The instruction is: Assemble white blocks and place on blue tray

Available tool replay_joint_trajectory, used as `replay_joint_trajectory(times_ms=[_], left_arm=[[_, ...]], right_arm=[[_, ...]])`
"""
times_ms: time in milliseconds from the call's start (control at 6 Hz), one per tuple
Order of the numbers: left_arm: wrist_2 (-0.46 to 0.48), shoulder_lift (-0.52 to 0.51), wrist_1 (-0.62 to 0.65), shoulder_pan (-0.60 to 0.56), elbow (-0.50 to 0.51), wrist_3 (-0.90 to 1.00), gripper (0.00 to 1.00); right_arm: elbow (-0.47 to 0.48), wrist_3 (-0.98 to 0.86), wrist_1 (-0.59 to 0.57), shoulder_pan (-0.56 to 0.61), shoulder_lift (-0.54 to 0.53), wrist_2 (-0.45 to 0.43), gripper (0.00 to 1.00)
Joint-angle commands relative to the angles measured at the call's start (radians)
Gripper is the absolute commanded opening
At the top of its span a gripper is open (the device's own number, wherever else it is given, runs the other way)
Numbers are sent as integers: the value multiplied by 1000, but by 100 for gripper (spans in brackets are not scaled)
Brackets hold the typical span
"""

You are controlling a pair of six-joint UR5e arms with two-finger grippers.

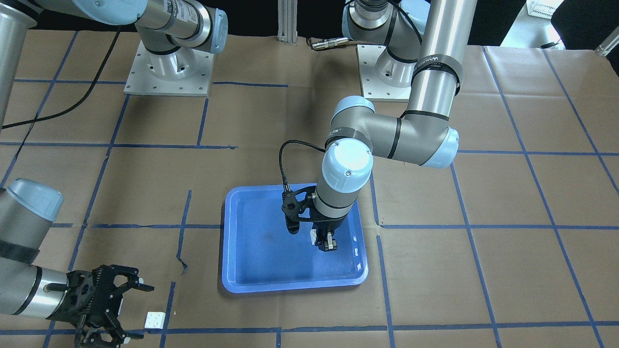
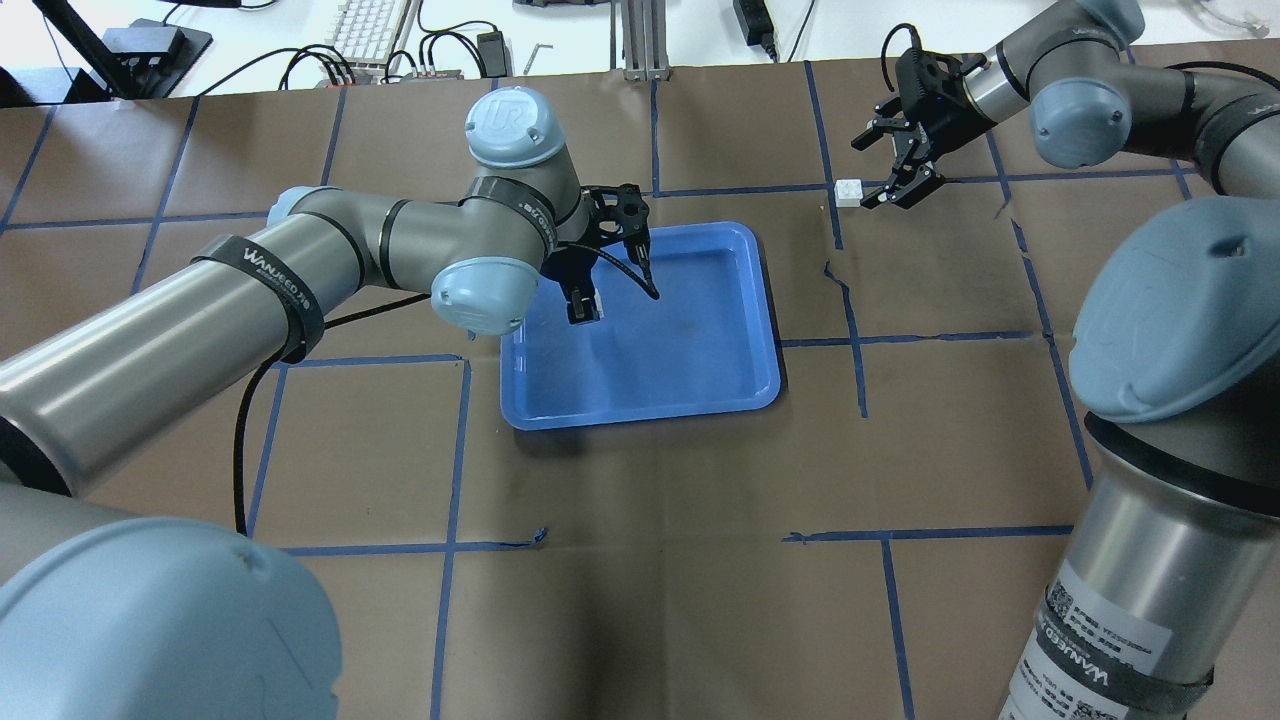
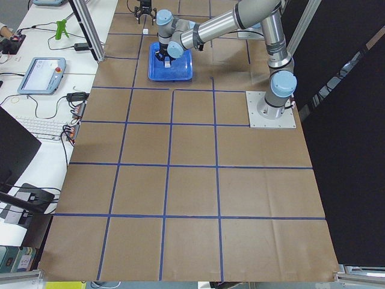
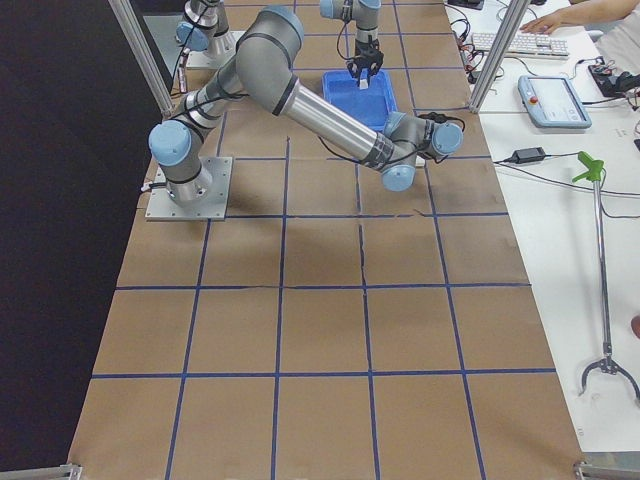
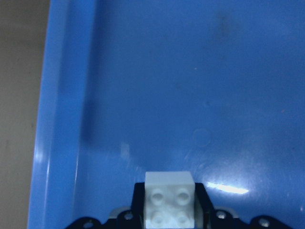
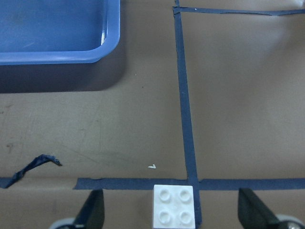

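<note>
My left gripper is over the blue tray, near its robot-left side, and is shut on a white block with four studs. In the front view this gripper points down into the tray. The second white block lies on the brown table beside a blue tape crossing, outside the tray. My right gripper is open and empty just to the robot-right of it. In the right wrist view that block lies midway between the two spread fingers.
Blue tape lines form a grid on the brown paper cover. A torn piece of tape lies between the tray's corner and the loose block. The arm bases stand at the robot's side. A keyboard and cables lie beyond the far edge.
</note>
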Motion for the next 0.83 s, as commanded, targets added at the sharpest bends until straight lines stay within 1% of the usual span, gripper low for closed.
replay_joint_trajectory(times_ms=[0,333,500,667], left_arm=[[-15,-10,-1,-54,-2,-4,23],[-3,-33,-1,-54,-2,-6,44],[-3,-35,-3,-54,-1,-36,63],[-1,-32,-3,-54,2,-41,83]], right_arm=[[4,-50,-13,0,24,-2,99],[4,-43,-11,0,37,-7,99],[4,-39,-11,0,37,-7,93],[4,-37,-11,0,37,-8,74]])
